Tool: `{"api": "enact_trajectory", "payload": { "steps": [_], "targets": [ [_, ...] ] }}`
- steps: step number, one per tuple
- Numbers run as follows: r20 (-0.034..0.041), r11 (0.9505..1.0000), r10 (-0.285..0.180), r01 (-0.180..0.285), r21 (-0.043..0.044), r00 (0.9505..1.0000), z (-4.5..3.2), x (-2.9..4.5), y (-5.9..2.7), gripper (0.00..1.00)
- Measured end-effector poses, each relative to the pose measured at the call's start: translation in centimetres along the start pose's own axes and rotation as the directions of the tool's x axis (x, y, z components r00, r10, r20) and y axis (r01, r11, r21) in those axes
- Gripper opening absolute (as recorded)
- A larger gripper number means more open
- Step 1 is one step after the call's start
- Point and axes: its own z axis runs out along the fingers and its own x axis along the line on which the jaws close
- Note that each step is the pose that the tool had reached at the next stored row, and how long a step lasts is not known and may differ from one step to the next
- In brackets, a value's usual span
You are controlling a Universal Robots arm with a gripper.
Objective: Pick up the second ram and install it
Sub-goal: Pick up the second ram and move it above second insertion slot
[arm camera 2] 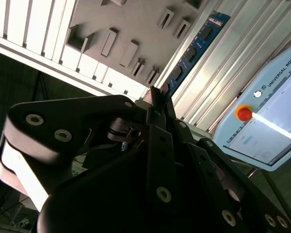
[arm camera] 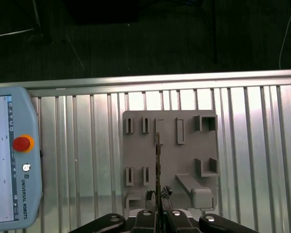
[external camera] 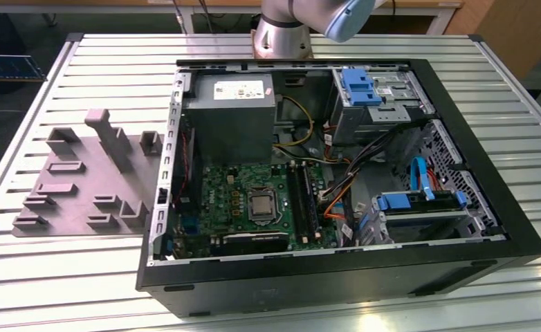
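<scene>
While tight between fingers (arm camera 2: 154,98), second ram (arm camera 2: 194,48): thin blue stick, dark chips.

Arm (external camera: 284,34): silver-grey cylindrical joint with light-blue cap (external camera: 349,17). Claw (arm camera 2: 155,97): black linked plates, fastened by round silver screws (arm camera 2: 63,136).

Maker's lettering runs along the pale rim of the teach pendant (arm camera 2: 267,112) (arm camera: 9,160) in both wrist views, and the writing on its screen (arm camera: 0,145) is too fine to read. A white printed label (external camera: 238,88) sits on the power supply (external camera: 224,124). Any print on the second ram (arm camera 2: 191,53) is too small to tell.
</scene>
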Motion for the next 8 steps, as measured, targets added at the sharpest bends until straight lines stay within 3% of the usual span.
{"api": "enact_trajectory", "payload": {
  "steps": [8],
  "targets": [
    [-0.0001,1.0,0.0,0.0,0.0,1.0,-0.01,-0.01,-0.07,0.14]
  ]
}}
